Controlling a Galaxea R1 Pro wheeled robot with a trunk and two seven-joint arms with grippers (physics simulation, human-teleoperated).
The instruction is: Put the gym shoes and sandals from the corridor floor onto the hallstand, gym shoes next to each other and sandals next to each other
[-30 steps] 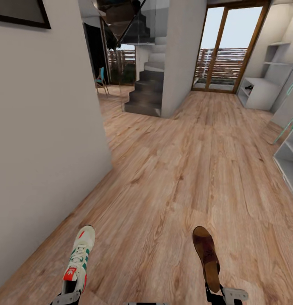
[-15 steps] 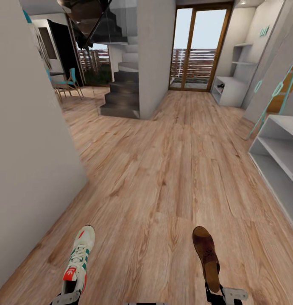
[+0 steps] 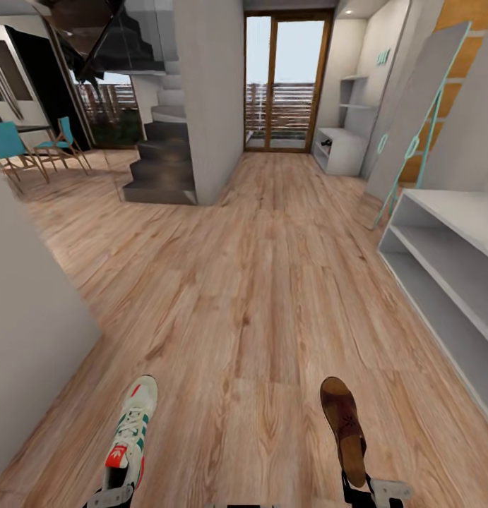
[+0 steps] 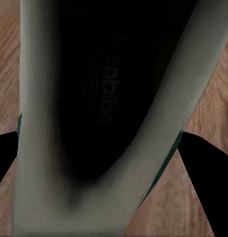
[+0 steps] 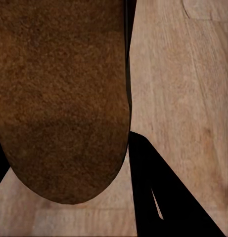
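Stretching across pretty much the whole head view is the corridor floor [image 3: 272, 282], light wood-grain planks running off toward a glass door [image 3: 284, 81] at the far end. On the right edge sits a light grey hallstand [image 3: 441, 268] with two open tiers, and another grey shelf unit [image 3: 340, 144] stands further back beside the door. A dark staircase [image 3: 162, 159] is back on the left, with a couple of teal chairs [image 3: 32, 144] past it, and a plain grey wall [image 3: 25, 331] is close on the left side.

Down at the bottom of the view, the left gripper [image 3: 115, 494] has its fingers clamped on the heel end of one gym shoe [image 3: 133, 430], toe pointing forward, held up off the floor. The left wrist camera looks straight into the shoe's dark inside [image 4: 104, 98], with the floor showing either side.

The right gripper [image 3: 367, 492] is closed on the heel end of a brown sandal [image 3: 344, 427], also toe-forward and clear of the planks. In the right wrist view the sandal's fuzzy brown footbed [image 5: 62, 98] sits right up close over the floor.
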